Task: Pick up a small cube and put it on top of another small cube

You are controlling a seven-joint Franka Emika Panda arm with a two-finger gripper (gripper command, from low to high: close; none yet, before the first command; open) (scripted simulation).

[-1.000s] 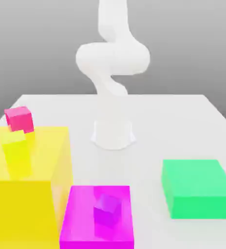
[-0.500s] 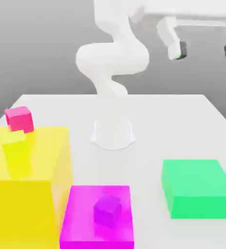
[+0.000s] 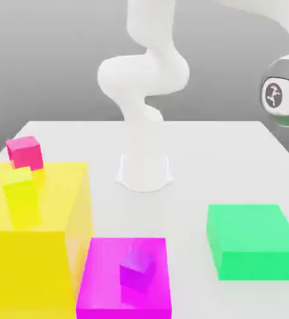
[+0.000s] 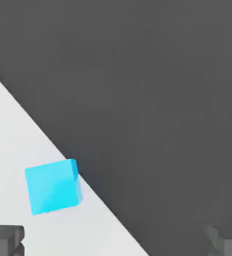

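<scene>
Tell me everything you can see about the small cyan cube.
The cyan cube is a small, plain, bright cyan-blue block with flat, unmarked faces and sharp edges; one broad face shows, plus a thin strip of a side face. It sits slightly rotated on the white table, close to the table's edge, beyond which is dark grey. Nothing else touches it. The gripper's fingers stand wide apart, clear of the cube.

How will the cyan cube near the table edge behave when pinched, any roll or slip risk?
The small cube has flat faces, so it likely will not roll and should sit steady once stacked. It lies close to the table edge, so a sideways nudge might push it off. The gripper fingers stand wide apart with the cube not between them, so nothing is gripped yet.
</scene>
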